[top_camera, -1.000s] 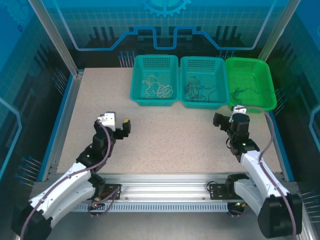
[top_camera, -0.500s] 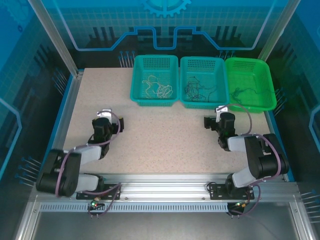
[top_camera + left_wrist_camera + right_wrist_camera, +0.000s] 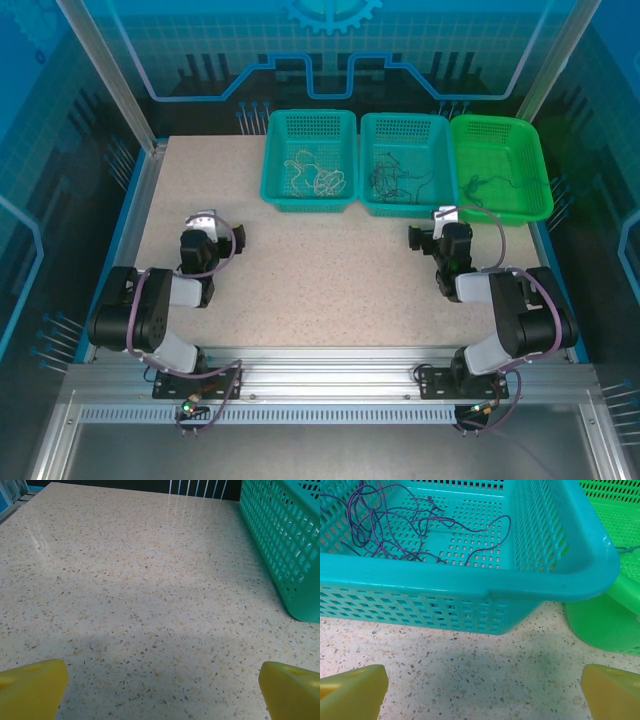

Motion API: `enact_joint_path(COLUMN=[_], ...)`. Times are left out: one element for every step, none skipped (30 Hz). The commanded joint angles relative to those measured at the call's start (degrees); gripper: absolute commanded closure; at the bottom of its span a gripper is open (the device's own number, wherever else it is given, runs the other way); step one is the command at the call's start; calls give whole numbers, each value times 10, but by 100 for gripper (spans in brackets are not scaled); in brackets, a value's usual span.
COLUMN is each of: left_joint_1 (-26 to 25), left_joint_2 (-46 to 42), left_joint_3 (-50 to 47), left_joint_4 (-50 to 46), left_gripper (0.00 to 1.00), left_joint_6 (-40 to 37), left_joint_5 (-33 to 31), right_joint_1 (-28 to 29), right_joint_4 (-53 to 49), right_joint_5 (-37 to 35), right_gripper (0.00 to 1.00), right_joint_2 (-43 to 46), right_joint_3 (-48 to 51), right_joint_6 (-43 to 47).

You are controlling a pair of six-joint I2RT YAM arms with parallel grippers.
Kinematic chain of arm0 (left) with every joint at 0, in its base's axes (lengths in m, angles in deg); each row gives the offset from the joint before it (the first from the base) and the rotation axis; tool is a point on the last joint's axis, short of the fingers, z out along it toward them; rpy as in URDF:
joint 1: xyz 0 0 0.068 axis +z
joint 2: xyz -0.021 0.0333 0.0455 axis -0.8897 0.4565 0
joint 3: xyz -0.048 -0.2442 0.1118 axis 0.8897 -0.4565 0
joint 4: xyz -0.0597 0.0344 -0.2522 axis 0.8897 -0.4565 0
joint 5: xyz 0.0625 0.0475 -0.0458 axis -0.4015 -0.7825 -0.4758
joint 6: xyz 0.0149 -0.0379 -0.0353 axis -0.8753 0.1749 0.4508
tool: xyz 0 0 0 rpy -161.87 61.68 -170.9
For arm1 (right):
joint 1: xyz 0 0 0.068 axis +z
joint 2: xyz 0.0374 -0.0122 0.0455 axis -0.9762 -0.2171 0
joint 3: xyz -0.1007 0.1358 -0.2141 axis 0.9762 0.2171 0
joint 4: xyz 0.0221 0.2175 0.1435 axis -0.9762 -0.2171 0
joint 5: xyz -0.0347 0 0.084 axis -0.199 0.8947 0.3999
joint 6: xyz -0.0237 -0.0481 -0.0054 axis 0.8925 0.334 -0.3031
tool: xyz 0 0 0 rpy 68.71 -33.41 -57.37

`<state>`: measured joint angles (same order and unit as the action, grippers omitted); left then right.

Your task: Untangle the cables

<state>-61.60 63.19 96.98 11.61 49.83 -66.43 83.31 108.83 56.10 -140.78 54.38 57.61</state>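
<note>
Currently the cables are lying in three baskets that are standing side by side along the far edge of the speckled surface [image 3: 320, 280]. The pale beige cables [image 3: 318, 176] are curling in loose loops inside the left teal basket [image 3: 268, 170]. The dark purple cables [image 3: 400, 525] are sprawling in a tangled clump across the floor of the middle teal basket [image 3: 470, 582]. A thin green cable [image 3: 490, 182] is resting in the green basket [image 3: 535, 150] at the right end of the row. The left hand [image 3: 205, 235] is hovering low over bare surface on the left side, well apart from the baskets, with its arm folding back towards the near edge. From its wrist camera its yellow fingertips [image 3: 30, 687] are sitting at opposite bottom corners, so the fingers are spreading wide with nothing between them, and the mesh wall of the left teal basket is rising at the right. The right hand [image 3: 430, 235] is pointing at the near wall of the middle teal basket, close to where it is meeting the green basket. Its fingers are likewise standing wide apart and gripping nothing, low over the surface just short of the basket. Neither hand is touching any cable.
</note>
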Motion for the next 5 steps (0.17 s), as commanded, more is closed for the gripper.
enact_joint_path(left_joint_1=[-2, -2, -2, -2, -2], left_joint_2=[2, 2, 2, 3, 2], left_joint_3=[23, 26, 30, 31, 32], left_joint_4=[-1, -5, -13, -15, -17], left_gripper=[1, 1, 1, 1, 1], left_joint_6=[1, -3, -6, -8, -11], left_joint_5=[35, 45, 54, 60, 66], right_joint_1=[-3, -3, -1, 0, 2], right_joint_4=[18, 19, 21, 24, 24], right_joint_5=[-7, -8, -10, -13, -21], right_gripper=[0, 0, 0, 0, 0], right_joint_2=[4, 4, 4, 4, 6], right_joint_3=[-6, -6, -3, -3, -2], right_joint_6=[5, 6, 5, 6, 4])
